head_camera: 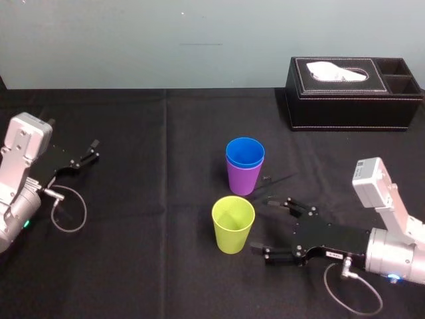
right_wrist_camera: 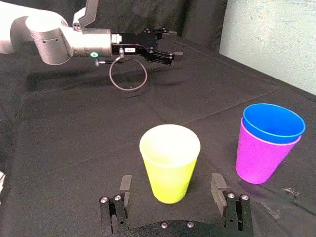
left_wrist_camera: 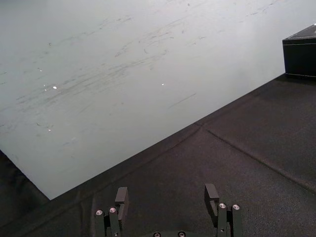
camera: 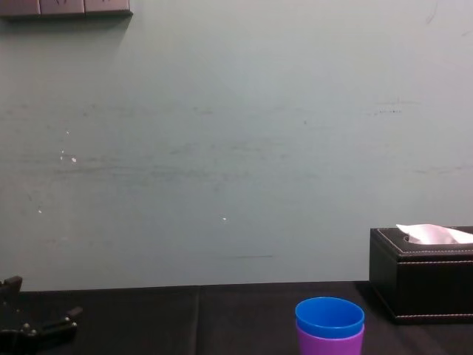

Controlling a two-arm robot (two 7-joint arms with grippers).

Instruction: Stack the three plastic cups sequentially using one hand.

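I have the right gripper (head_camera: pixel 260 223) low over the tabletop (head_camera: pixel 133 266) on the near right, its fingers (right_wrist_camera: pixel 126 185) spread wide and holding nothing. The yellow-green cup (head_camera: pixel 233 224) stands upright just to the left of the fingertips. From the right wrist camera I see it centred in the gap between them, with clear space on both sides. I cannot tell whether the tips reach past its wall.

Just beyond it, a little to the right, the blue cup (head_camera: pixel 245 151) sits nested inside the purple cup (head_camera: pixel 242 179). Both are upright, and the blue rim stands above the purple one. That pair is near the yellow-green cup but apart from it.

The black tissue box (head_camera: pixel 352 93) is at the far right by the wall (head_camera: pixel 199 40), well apart from the cups. My left gripper (head_camera: pixel 88 153) is parked at the left side of the tabletop, well apart from everything, its fingers set apart and empty.
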